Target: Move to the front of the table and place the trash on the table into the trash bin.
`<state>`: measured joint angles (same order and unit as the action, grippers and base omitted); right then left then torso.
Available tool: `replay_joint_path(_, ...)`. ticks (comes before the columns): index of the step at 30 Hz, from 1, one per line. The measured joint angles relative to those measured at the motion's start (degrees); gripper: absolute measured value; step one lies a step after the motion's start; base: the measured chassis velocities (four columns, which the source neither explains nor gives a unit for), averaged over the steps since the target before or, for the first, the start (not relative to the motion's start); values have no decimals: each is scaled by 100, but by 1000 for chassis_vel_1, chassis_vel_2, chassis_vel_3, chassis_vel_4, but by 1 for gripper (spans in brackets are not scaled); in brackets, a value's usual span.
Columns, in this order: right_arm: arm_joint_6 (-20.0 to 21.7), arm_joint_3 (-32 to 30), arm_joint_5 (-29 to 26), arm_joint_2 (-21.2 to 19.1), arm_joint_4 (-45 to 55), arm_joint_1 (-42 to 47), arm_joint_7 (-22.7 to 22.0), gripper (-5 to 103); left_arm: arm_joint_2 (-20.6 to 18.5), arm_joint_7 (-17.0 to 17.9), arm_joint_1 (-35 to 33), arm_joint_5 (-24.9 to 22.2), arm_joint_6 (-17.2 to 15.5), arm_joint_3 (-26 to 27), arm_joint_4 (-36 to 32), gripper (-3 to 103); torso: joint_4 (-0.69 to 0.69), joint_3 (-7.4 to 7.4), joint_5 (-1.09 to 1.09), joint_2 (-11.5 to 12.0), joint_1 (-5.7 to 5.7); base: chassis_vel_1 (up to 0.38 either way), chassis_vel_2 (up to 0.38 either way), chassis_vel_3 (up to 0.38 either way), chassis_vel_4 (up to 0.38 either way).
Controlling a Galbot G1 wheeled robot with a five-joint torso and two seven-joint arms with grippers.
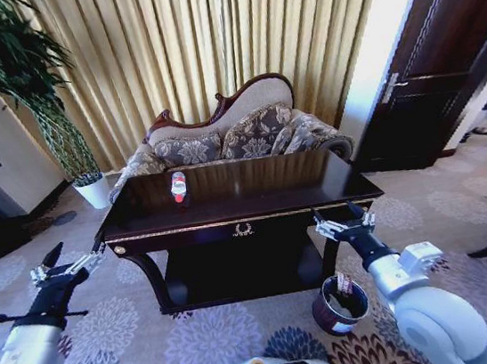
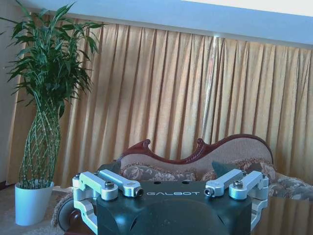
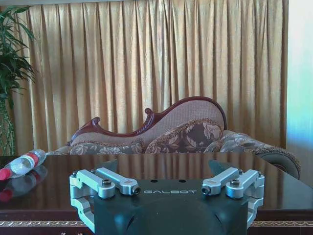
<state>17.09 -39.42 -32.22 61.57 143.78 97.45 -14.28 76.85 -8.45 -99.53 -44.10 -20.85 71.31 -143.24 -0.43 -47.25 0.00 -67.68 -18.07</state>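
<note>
The counter [image 1: 317,192], a dark glossy table with gold trim, stands square ahead of the robot with its front edge facing the camera, so the drive up to it looks nearly done. Behind its far edge sits a patterned sofa [image 1: 247,137], with gold curtains [image 1: 233,31] beyond and a potted plant [image 1: 35,102] off the far left corner.

The trash bin [image 1: 339,306], a small dark round bucket, stands on the carpet just off the counter's front right corner, below the right arm.

The visible trash is a clear plastic bottle with red label [image 1: 178,187], lying near the far edge, left of centre, well apart from both arms. No paper or wrapper can be made out on the top.

The left pincer [image 1: 64,267] hangs wide open just outside the front left corner; the right pincer [image 1: 345,222] is likewise open and empty at the front right corner.

The step in hand, I judge, is still the drive up to the counter. The first pick calls for a long reach across the top, probably by the left arm, with the jaws lined across the bottle's narrow width.
</note>
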Motion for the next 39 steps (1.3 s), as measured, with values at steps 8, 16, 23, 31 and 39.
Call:
replay_joint_path(8,-7,67,4,-12,-27,-14,0,100,20,-13,-24,-1,-8,41,0,100,0,-1,0,0,0,-73,60,68,-66)
replay_joint_path(16,-16,141,37,2,-41,-15,0,100,39,-72,-36,9,-12,40,0,100,0,-2,0,2,-2,-110,109,115,-102)
replay_joint_path(23,-19,151,62,4,-46,-11,0,100,54,-103,-41,17,-12,41,0,100,0,-1,0,2,-1,-91,88,85,-83)
replay_joint_path(31,-22,181,72,14,-49,-4,3,100,50,-105,-45,18,-12,48,0,100,1,-1,-1,1,-1,-66,65,53,-75)
replay_joint_path(39,-24,200,86,13,-52,3,11,100,69,-138,-42,23,-13,44,0,100,0,-1,0,1,-1,-92,82,91,-76)
